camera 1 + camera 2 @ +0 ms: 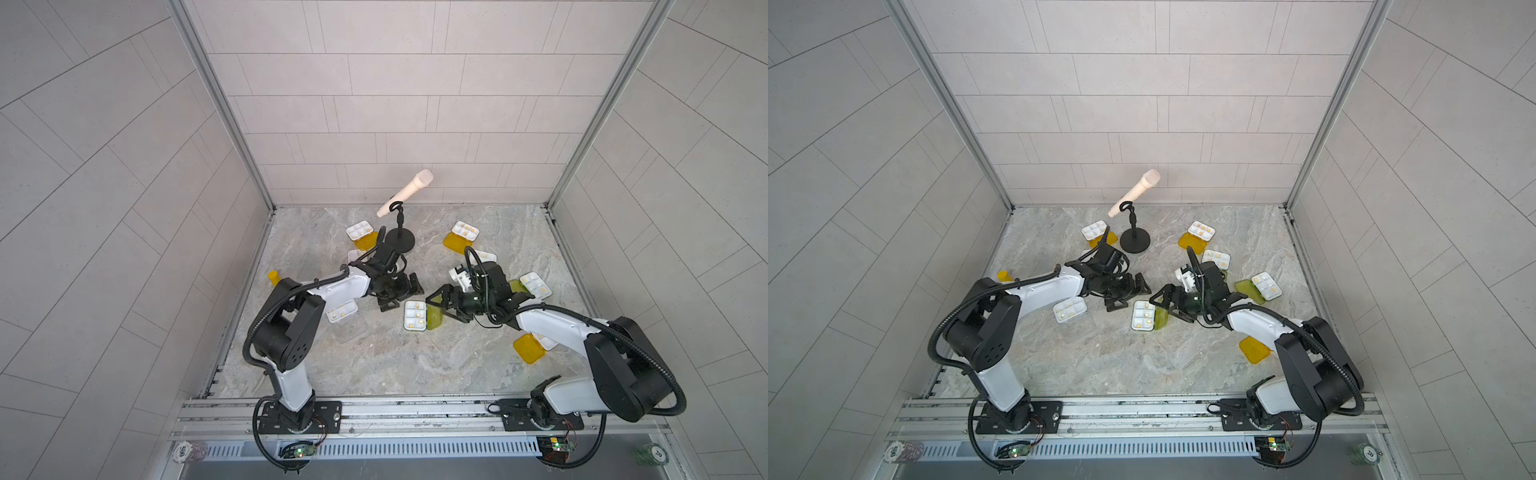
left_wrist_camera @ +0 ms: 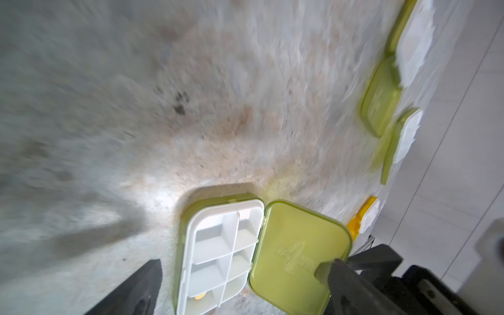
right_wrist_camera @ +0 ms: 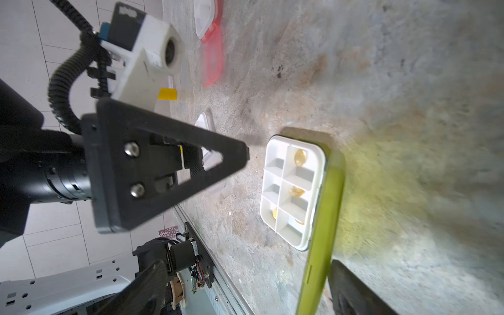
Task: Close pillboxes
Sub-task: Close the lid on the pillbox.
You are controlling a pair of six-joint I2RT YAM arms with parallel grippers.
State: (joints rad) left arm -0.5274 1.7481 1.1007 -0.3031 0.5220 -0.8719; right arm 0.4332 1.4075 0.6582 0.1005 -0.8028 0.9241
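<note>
Tabletop [image 1: 374, 365] is showing a matt grey stone pattern, veined, tan in patches. Centre pillbox [image 1: 414, 316] is sitting about mid-tabletop: rounded-rectangle white tray [image 3: 291, 191] of glossy plastic, six cells, a few amber pills lying in them. Its lime green lid [image 3: 324, 218], translucent and embossed, is standing tilted up off the hinge along the tray's right long side, not lying flat.

Right gripper [image 1: 448, 309] is reaching in from the right edge, black fingers spread wide, clasping nothing. The raised lid is standing between them, one finger [image 3: 351, 289] sitting just behind its outer face. Blur is hiding whether they are touching. Left gripper [image 1: 402, 296] is hovering just beside the tray's far-left corner, jaws spread fully, empty.

More boxes are lying open around:
- far-left pillbox [image 1: 359, 230] and far-right pillbox [image 1: 465, 230], both orange-yellow-lidded, near the far edge
- green-lidded pillbox [image 1: 536, 284] toward the right edge
- clear-lidded pillbox [image 1: 341, 312] partly under the left arm
- pink-lidded pillbox [image 3: 211, 51] lying beyond the left gripper

Pale microphone [image 1: 405, 193] is leaning on a black round-based stand [image 1: 400, 240] by the far edge's middle. Small yellow bottle [image 1: 273, 277] is standing near the left edge.
</note>
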